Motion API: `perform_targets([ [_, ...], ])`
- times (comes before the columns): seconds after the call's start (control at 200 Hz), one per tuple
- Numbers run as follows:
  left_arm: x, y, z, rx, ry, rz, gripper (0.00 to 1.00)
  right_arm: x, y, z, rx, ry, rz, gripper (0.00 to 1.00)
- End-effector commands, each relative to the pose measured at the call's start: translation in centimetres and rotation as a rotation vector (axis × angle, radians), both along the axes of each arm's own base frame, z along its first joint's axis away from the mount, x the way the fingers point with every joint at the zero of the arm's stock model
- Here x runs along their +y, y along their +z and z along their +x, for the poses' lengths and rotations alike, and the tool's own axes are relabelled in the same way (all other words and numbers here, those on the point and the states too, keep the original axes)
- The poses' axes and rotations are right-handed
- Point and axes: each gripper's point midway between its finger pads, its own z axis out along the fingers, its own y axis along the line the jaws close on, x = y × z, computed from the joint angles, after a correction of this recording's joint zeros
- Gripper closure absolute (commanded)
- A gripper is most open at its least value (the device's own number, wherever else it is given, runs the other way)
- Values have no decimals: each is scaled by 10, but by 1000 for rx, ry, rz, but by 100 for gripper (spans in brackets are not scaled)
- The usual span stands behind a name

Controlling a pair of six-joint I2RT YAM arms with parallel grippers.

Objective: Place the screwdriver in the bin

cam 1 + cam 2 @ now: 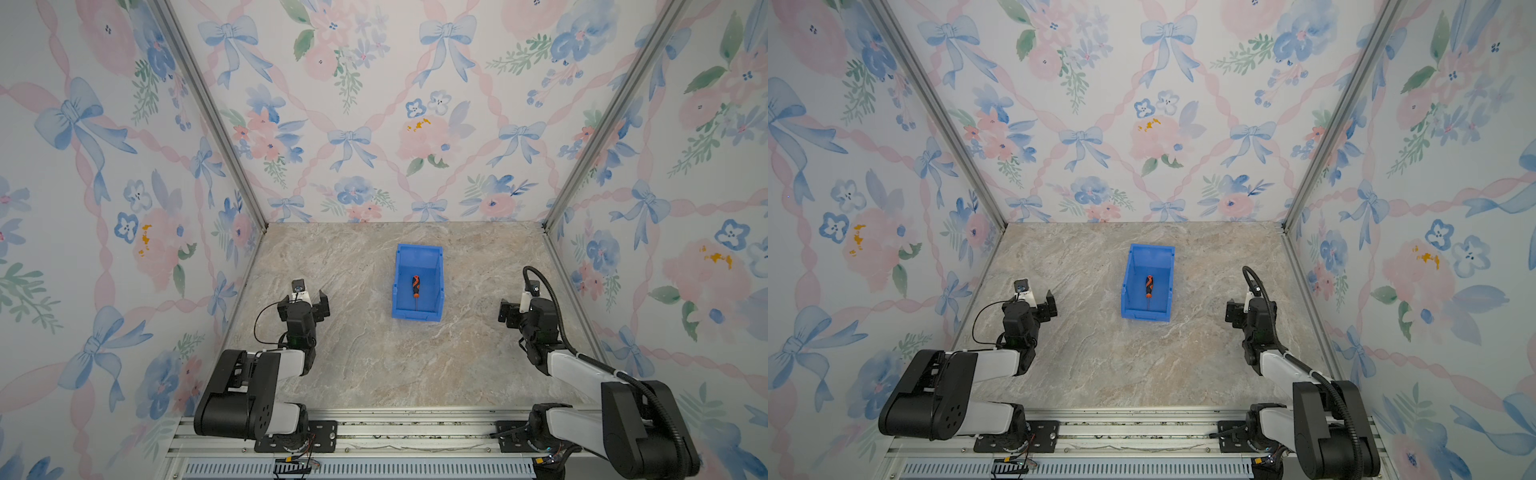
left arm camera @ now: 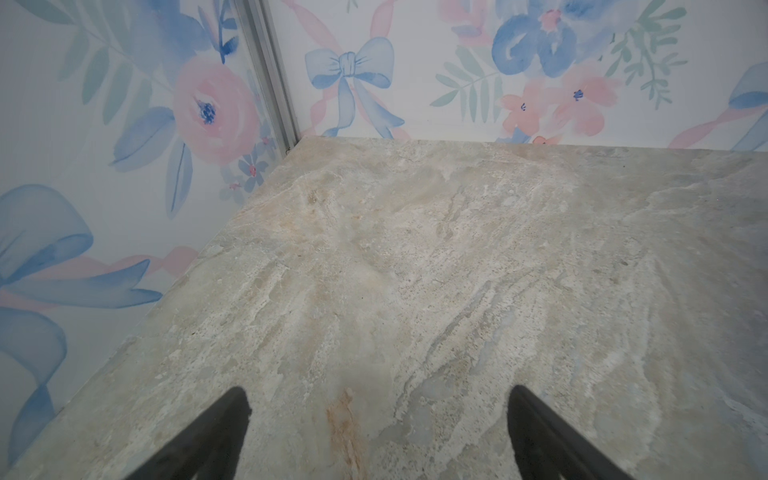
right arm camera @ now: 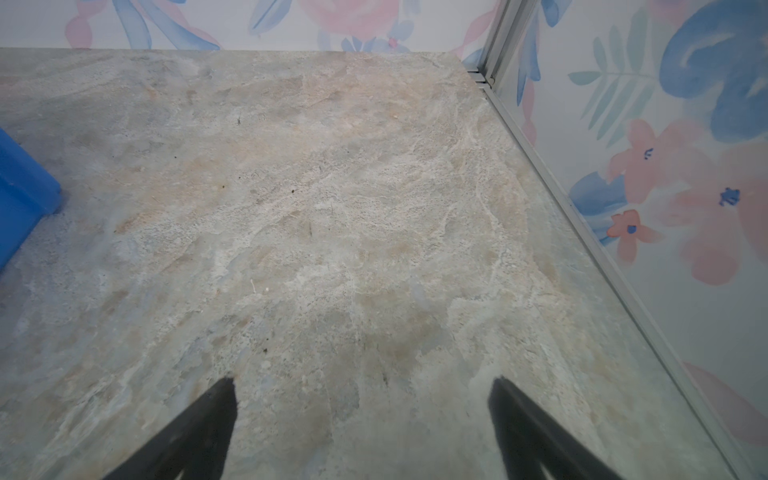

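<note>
You can see the screwdriver (image 1: 415, 286) lying flat inside the bin (image 1: 415, 314), near the middle of the worktop (image 1: 374, 361). Its handle points to the far edge. Your left pincer (image 2: 376, 399) is spread wide and holds nothing, near the left edge. Your right pincer (image 3: 361, 386) is wide too, with nothing in it, near the right edge. Both are well apart from the bin.

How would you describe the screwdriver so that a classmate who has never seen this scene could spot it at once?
On the marble-patterned table, find the blue bin near the middle. The screwdriver lies on its floor, shaft pointing toward the low front wall. It is the only thing inside, small, with an orange-and-black handle.
</note>
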Motion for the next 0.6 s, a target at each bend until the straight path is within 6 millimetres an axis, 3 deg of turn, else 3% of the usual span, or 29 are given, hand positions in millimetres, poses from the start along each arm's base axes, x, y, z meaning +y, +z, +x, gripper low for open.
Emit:
perform_targets([
  [0.0,-4,14,10,-65,-36,11,3,2,24,22,-94,21,4,3],
  [0.225,-4,7,13,-68,-46,8,2,8,24,40,-112,55,22,3],
  [0.345,-6,3,13,-68,-55,10,3,22,20,48,-72,144,40,3],
  [0.595,-10,0,11,-79,-79,13,2,32,16,48,-134,192,62,3],
])
